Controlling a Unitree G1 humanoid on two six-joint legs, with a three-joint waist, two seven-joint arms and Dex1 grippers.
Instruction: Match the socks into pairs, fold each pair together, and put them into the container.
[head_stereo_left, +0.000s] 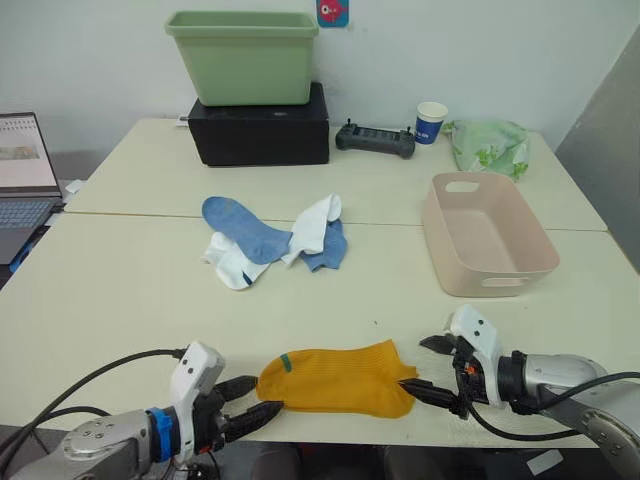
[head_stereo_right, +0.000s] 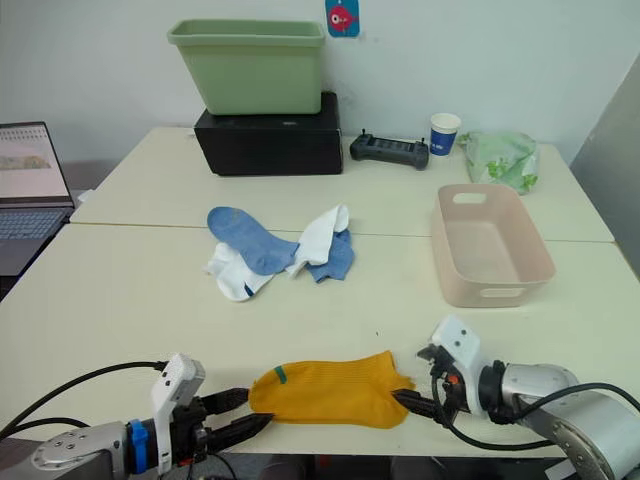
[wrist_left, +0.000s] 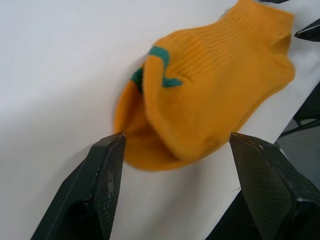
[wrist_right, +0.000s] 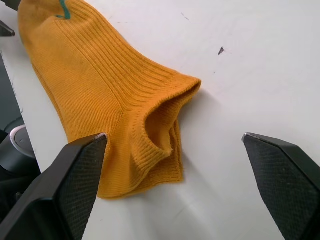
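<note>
At the table's near edge the mustard-yellow socks (head_stereo_left: 338, 380) lie between the released left pincer (head_stereo_left: 252, 403) and released right pincer (head_stereo_left: 428, 368).

left hand (head_stereo_left: 262, 397): two black tapered fingers (wrist_left: 102, 182) w/ a fine carbon-weave texture, mounted on a white plastic housing, then a blue ring and a silver-grey metal forearm w/ black cables looping off the back. right hand (head_stereo_left: 430, 367): same black pointed fingers (wrist_right: 75, 182), white angular housing w/ small dark screws, a bit of red wiring at the wrist, black collar, then a rounded silver-grey forearm w/ a black cable along it.
</note>
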